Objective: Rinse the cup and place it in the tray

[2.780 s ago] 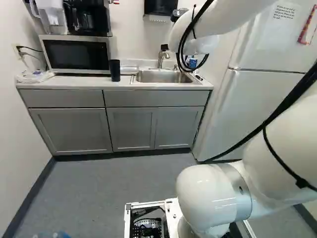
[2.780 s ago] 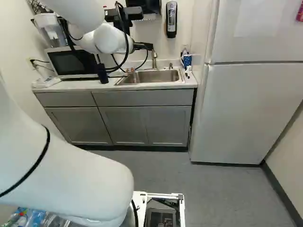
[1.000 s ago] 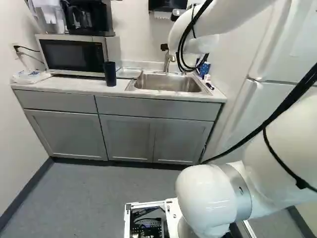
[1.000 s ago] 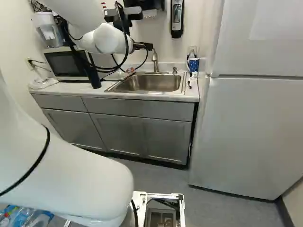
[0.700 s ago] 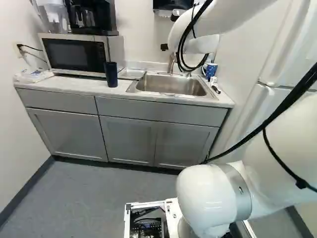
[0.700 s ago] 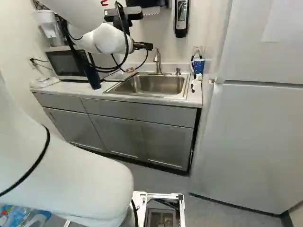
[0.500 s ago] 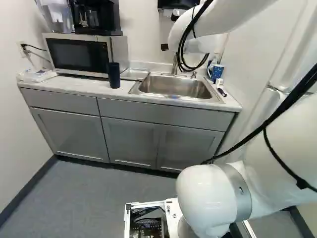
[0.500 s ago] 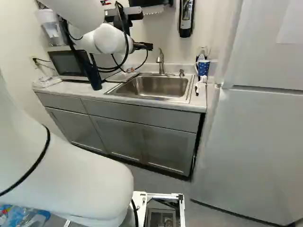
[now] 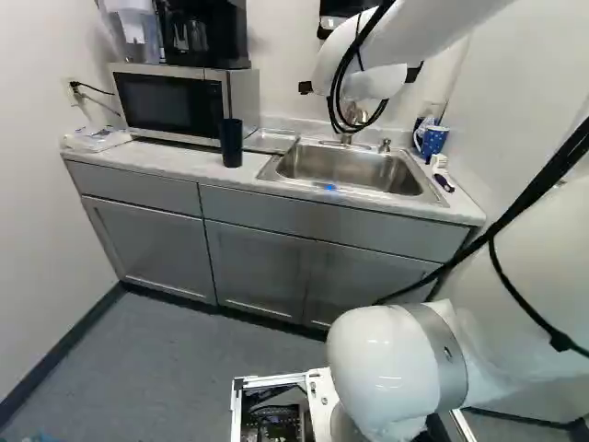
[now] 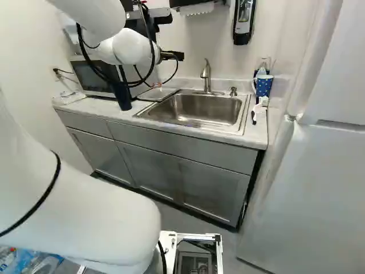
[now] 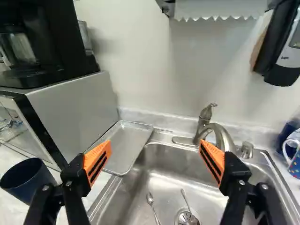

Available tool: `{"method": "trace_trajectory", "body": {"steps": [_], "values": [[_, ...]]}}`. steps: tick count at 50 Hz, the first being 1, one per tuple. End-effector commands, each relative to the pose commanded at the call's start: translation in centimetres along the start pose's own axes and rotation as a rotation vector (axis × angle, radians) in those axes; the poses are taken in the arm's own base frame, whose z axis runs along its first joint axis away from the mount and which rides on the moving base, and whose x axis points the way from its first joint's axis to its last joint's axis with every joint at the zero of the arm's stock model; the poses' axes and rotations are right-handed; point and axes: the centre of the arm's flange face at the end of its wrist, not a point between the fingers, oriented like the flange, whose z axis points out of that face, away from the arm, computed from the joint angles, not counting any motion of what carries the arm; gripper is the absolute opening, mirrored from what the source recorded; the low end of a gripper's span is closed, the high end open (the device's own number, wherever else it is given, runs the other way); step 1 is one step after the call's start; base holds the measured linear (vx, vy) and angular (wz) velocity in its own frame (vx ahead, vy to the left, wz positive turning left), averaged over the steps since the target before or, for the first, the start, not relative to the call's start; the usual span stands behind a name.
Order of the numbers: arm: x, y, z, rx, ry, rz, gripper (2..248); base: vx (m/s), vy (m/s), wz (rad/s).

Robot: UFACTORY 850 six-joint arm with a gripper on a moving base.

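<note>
Part of my gripper (image 10: 173, 56) shows beyond the wrist in the right base view. In the wrist view the gripper (image 11: 154, 144) is open, orange pads wide apart, nothing between them. A dark blue cup (image 11: 27, 180) stands upright on the counter, outward of one finger; the left base view shows this cup (image 9: 230, 143) in front of the microwave. The shallow metal tray (image 11: 127, 146) lies bare between microwave and sink, beyond the fingers. Past the tray, the faucet (image 11: 221, 133) rises behind the sink (image 11: 164, 185), which holds two spoon-like utensils.
The microwave (image 9: 170, 103) carries a coffee maker (image 11: 42, 42). At the sink's far side stand a blue dotted mug (image 9: 433, 140) and a small brush (image 10: 258, 109). A soap dispenser (image 10: 243, 21) hangs above; the fridge (image 10: 308, 194) flanks the counter (image 10: 194, 131).
The base has moved: it has turned and come nearer, so the counter and sink look larger and sit farther right in the left base view. The arm keeps its pose against its lowest joint.
</note>
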Motion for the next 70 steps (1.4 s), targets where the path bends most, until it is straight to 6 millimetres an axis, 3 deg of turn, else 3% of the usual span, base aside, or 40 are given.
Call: {"method": "trace_trajectory", "body": {"steps": [70], "values": [[0.19,0.50,0.84,-0.011,-0.004,0.002,247,0.063,0.001,0.007]]}}
